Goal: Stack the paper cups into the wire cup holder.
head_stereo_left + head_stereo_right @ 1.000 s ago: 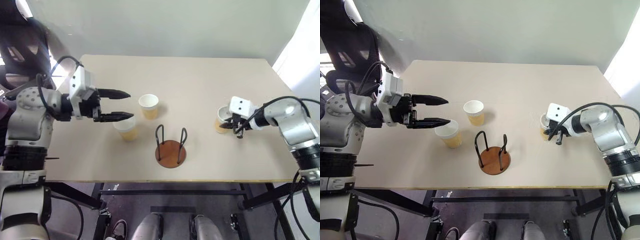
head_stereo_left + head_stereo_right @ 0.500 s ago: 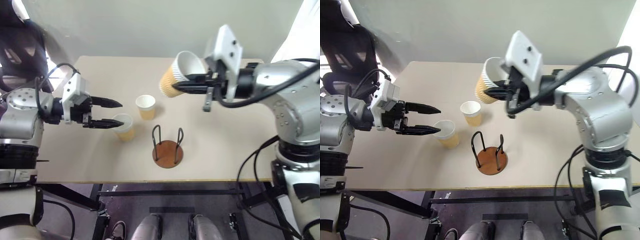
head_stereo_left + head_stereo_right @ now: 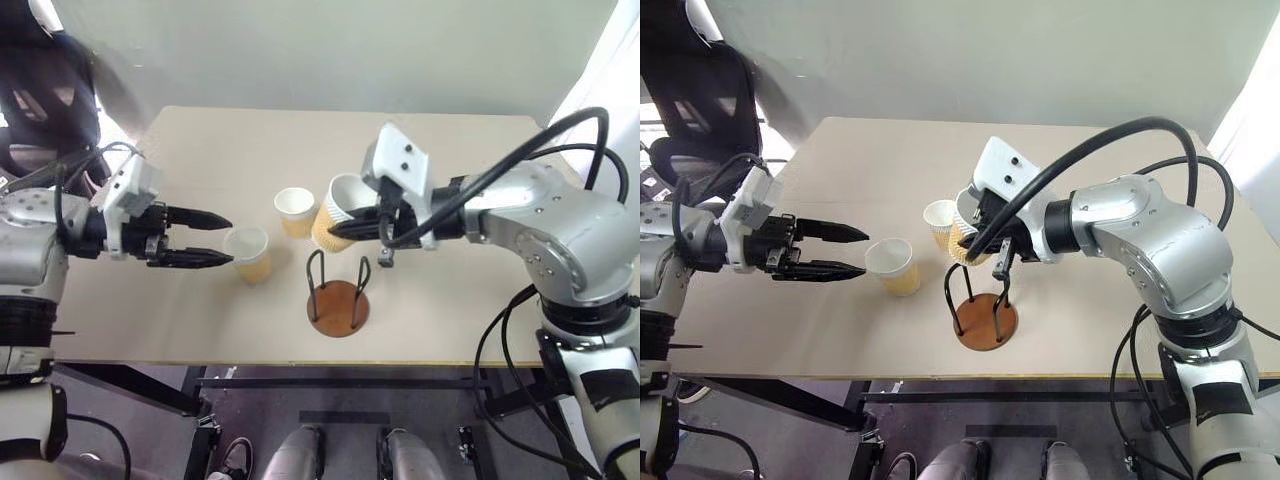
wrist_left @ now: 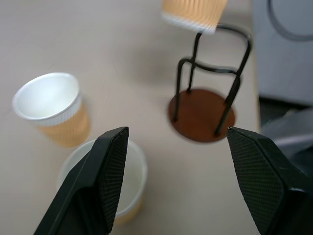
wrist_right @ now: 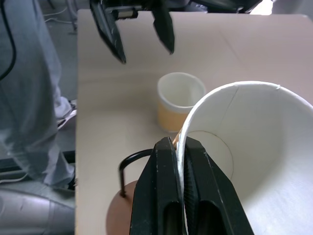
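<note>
So far nothing stacked: wire cup holder [image 3: 338, 295] empty on the surface [image 3: 450, 160], disc base bare between its loops. Leftmost, left pincer [image 3: 212, 240] spread wide, level with and just beside the nearest paper cup [image 3: 248, 252], gripping nothing. Next, second cup [image 3: 295, 211] upright on the surface, untouched. Further right, right pincer [image 3: 345, 225] clamped on the rim of the third cup [image 3: 337, 212], tilted in the air above the holder, not yet lowered in. All three placements left, by this reading.
</note>
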Tool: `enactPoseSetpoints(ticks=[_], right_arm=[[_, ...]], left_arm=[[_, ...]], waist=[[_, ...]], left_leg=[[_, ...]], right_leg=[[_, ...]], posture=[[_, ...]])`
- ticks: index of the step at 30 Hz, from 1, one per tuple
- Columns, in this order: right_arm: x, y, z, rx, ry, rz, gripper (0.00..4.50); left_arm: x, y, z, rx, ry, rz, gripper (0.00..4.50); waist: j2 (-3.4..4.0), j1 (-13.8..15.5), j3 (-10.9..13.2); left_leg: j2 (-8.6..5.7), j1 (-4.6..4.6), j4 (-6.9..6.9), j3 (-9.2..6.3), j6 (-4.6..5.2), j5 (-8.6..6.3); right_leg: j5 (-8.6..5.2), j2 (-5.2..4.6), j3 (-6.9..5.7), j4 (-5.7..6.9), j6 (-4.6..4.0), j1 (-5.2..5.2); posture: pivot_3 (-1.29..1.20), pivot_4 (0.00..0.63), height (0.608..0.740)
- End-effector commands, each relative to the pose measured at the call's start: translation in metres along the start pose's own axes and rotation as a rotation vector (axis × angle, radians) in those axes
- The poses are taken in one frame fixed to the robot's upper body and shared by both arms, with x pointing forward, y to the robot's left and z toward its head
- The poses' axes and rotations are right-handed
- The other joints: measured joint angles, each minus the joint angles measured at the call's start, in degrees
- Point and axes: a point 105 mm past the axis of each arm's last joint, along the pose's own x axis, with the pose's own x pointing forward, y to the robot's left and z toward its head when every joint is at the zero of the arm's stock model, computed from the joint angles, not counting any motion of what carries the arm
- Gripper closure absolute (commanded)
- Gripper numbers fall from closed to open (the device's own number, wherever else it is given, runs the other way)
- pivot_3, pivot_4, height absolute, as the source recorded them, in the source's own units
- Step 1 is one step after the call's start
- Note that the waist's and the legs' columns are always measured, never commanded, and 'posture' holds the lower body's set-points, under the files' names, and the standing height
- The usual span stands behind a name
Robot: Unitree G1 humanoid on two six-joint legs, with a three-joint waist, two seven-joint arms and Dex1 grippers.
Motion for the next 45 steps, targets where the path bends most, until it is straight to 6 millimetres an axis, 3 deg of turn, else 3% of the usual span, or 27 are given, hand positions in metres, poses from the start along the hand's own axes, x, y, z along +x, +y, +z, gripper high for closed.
enactPoseSetpoints(ticks=[1,10,26,38,45], right_arm=[[-0.001,0.005,0.004,-0.036,-0.001,0.004,4.44],[0.005,0.009,-0.003,-0.029,0.024,0.045,4.44],[0.014,0.013,-0.022,-0.017,0.085,0.087,4.44],[0.026,0.023,-0.027,-0.002,0.085,0.128,4.44],[0.028,0.017,-0.028,-0.035,0.095,0.093,4.44]], left_arm=[[-0.014,-0.006,0.03,-0.008,-0.175,-0.031,1.09],[-0.027,-0.009,0.008,-0.112,-0.166,0.006,1.09],[-0.025,-0.011,-0.01,-0.075,-0.109,0.033,1.09],[-0.023,-0.011,-0.013,-0.034,-0.1,0.059,1.09],[-0.023,-0.01,-0.015,-0.028,-0.09,0.068,1.09]], waist=[[0.0,0.0,0.0],[-0.01,-0.1,0.0],[-0.04,-0.1,0.0],[-0.06,-0.1,0.0],[-0.07,-0.1,0.0]], left_leg=[[0.0,0.0,0.0,0.0,-0.01,0.02],[0.02,0.11,-0.03,-0.04,-0.11,0.23],[0.02,0.06,-0.03,-0.05,-0.12,0.25],[0.02,0.06,-0.03,-0.05,-0.11,0.26],[0.02,0.06,-0.03,-0.05,-0.11,0.26]], right_leg=[[0.02,0.0,0.0,0.01,-0.02,0.0],[0.08,0.01,0.02,0.31,-0.12,-0.06],[0.09,0.01,0.02,0.35,-0.15,-0.14],[0.1,0.01,0.02,0.37,-0.17,-0.14],[0.11,0.01,0.01,0.37,-0.18,-0.14]], posture=[[0.0,0.15,0.74],[0.0,0.15,0.74],[0.0,0.15,0.74],[0.0,0.15,0.74],[0.0,0.15,0.74]])
